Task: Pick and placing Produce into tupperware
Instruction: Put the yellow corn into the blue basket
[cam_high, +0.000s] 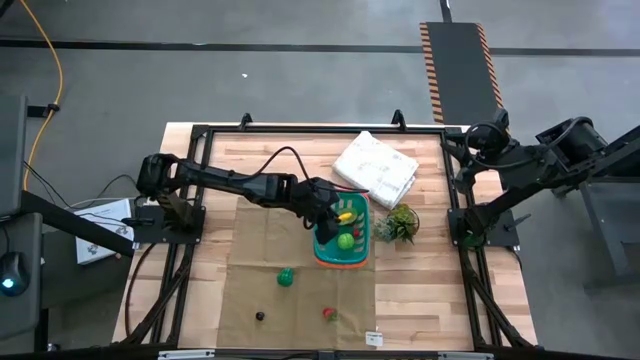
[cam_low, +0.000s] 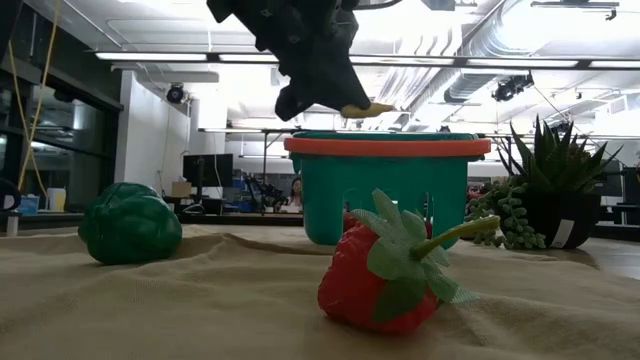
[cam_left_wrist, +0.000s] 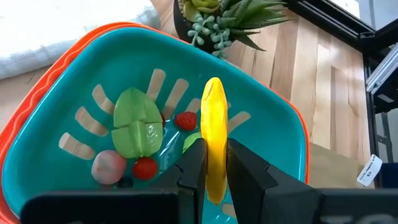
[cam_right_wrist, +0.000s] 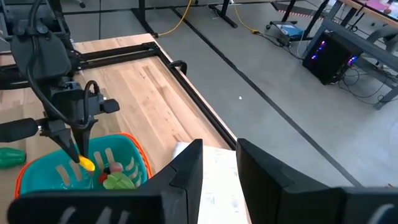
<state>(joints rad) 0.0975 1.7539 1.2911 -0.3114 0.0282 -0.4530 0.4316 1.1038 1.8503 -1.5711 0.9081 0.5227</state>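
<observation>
Banana (cam_left_wrist: 214, 134), likely light, stiff, slick plastic, sits pinched near its lower end in the left gripper (cam_left_wrist: 215, 163) above the basket (cam_left_wrist: 283, 134), while the right gripper (cam_right_wrist: 219, 163) waits open at the table's edge.

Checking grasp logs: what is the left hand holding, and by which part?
The left hand grips the yellow banana by its lower end, above the teal basket.

left arm stretched across the table, end effector (cam_left_wrist: 215, 163) pinched shut pointing down, right arm folded at the table's edge
</observation>
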